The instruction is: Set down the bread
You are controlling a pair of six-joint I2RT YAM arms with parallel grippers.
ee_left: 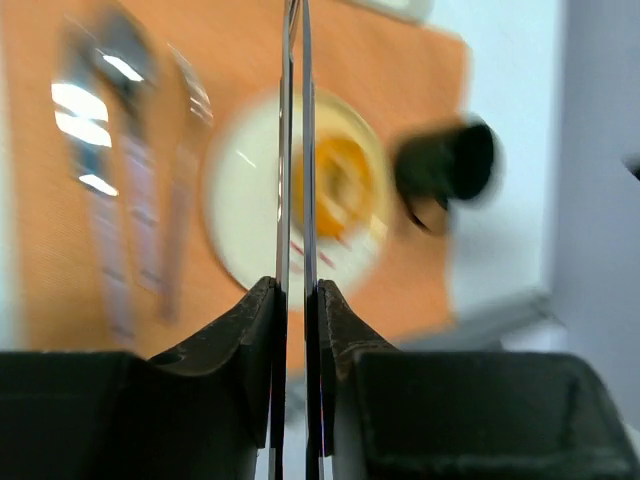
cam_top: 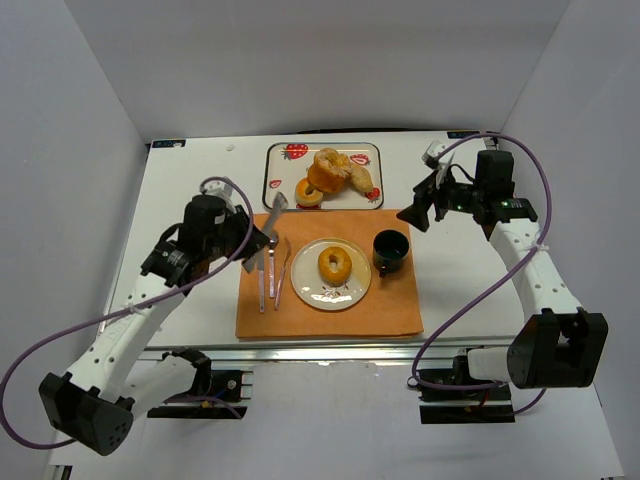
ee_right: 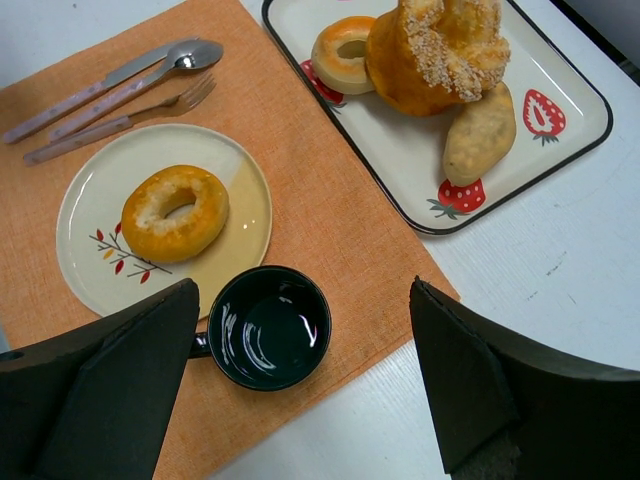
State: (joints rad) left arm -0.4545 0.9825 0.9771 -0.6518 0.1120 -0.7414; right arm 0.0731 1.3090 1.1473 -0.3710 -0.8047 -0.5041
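The bread [cam_top: 334,265], a golden ring-shaped bun, lies on a cream plate [cam_top: 309,291] in the middle of the orange mat [cam_top: 330,320]. It also shows in the right wrist view [ee_right: 175,212] and, blurred, in the left wrist view [ee_left: 343,190]. My left gripper [cam_top: 258,243] is closed on a long metal tool above the cutlery at the mat's left side, left of the plate. My right gripper [cam_top: 426,207] is open and empty, above the table just off the mat's far right corner. In its own view [ee_right: 300,370] the dark cup [ee_right: 270,327] lies between its fingers, well below them.
A dark cup [cam_top: 391,250] stands on the mat right of the plate. A knife, spoon and fork [cam_top: 268,270] lie left of the plate. A strawberry-print tray [cam_top: 374,152] at the back holds a paler orange ring [ee_right: 342,52] and lumpy pastries [ee_right: 435,50].
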